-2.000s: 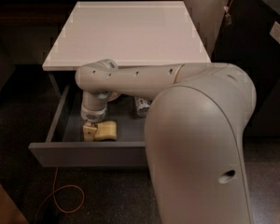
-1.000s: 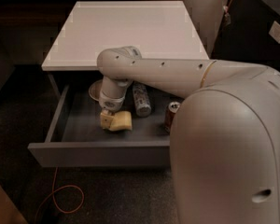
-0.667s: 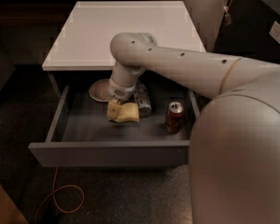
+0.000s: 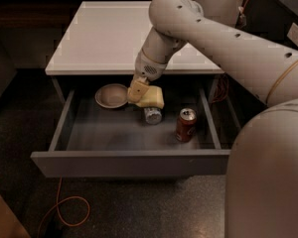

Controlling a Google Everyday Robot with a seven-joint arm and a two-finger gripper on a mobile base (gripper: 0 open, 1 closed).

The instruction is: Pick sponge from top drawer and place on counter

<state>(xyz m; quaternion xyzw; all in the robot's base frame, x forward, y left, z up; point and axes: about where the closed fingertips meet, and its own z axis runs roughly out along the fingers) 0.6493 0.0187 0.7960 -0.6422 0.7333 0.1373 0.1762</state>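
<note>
The top drawer stands pulled out below the white counter. My gripper hangs from the big pale arm, just below the counter's front edge, over the back middle of the drawer. It is shut on the pale yellow sponge, which it holds in the air above the drawer floor. The sponge sticks out to the gripper's right.
In the drawer lie a tan round bowl at the back left, a silver can on its side under the sponge, and an upright red-brown can. An orange cable lies on the dark floor. My arm's bulk fills the right side.
My gripper has lifted the sponge off the drawer floor and carried it up and to the right, toward the counter's front edge.
</note>
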